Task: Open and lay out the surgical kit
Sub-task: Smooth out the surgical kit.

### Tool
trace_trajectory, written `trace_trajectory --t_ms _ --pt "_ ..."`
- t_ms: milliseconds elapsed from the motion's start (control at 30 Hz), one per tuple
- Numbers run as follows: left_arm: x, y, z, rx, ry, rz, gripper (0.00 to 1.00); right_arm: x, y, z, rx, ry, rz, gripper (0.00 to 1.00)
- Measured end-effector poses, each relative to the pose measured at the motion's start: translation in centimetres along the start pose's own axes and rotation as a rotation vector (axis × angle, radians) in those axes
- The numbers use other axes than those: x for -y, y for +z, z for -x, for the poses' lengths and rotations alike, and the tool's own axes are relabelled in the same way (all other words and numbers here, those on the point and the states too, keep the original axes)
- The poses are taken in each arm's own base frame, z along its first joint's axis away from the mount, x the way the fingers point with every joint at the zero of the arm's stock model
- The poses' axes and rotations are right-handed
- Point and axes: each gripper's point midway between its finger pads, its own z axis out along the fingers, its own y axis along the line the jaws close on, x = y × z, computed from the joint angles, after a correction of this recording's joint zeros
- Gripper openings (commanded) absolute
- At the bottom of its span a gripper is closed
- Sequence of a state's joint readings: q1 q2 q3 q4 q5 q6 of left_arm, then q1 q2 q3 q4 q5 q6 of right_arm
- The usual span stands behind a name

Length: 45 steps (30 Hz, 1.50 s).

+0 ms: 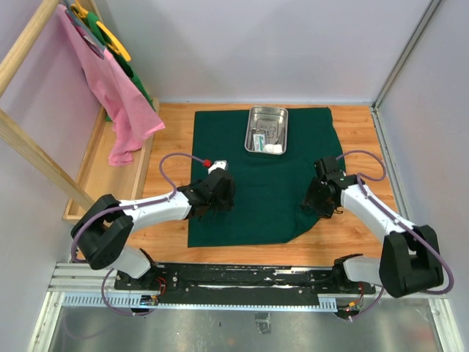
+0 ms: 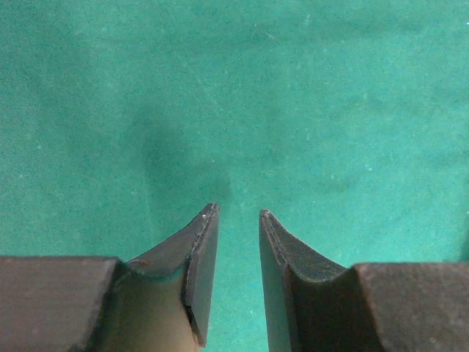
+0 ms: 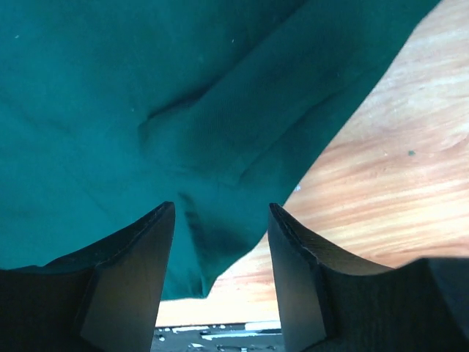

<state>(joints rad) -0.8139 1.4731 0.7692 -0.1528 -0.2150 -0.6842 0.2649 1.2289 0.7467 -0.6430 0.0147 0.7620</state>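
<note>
Left claw [image 2: 238,214]: mine, jaws a narrow gap apart, nothing between them, hanging over the left part of the cloth [image 1: 264,183].
Right claw [image 3: 220,209]: jaws wide and released, over the cloth's right edge where it meets the bare bench [image 3: 410,183].
Cloth: mostly spread, near right corner folded and rumpled.
Tray [image 1: 271,116]: on the cloth's far middle, beyond both claws, long axis running away from my bases.
Contents: white wad [image 1: 275,147] at the near end, steel tools too small to sort.
Nearer arm: close call, left slightly, I judge.
</note>
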Motion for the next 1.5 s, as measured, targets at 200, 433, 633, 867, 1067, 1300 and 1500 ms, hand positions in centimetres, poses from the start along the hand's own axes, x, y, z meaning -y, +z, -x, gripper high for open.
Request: trace_trajectory --t_ms 200,433,633,867,1067,1300,1500 --pt "-0.3 0.1 -0.4 -0.013 0.007 0.012 0.47 0.0 2.4 0.0 -0.034 0.02 -0.047 0.51" --pt "-0.4 0.0 -0.3 -0.011 0.01 0.016 0.69 0.0 4.1 0.1 -0.048 0.026 -0.068 0.32" --pt "-0.3 -0.3 0.1 0.003 0.008 0.013 0.69 -0.2 3.7 0.8 -0.013 0.027 -0.057 0.14" --pt "-0.4 -0.3 0.1 0.002 0.008 0.013 0.68 0.0 3.1 1.6 0.025 0.0 -0.065 0.01" --pt "-0.4 -0.5 0.1 0.004 0.01 0.013 0.68 0.9 1.4 1.9 0.049 -0.041 -0.092 0.01" --pt "-0.3 -0.7 0.3 0.006 0.024 0.004 0.68 2.4 -4.3 1.9 0.074 -0.118 -0.118 0.01" --pt "0.5 -0.8 0.1 -0.008 0.022 -0.035 0.67 4.0 -6.7 1.2 -0.049 -0.22 -0.226 0.01"
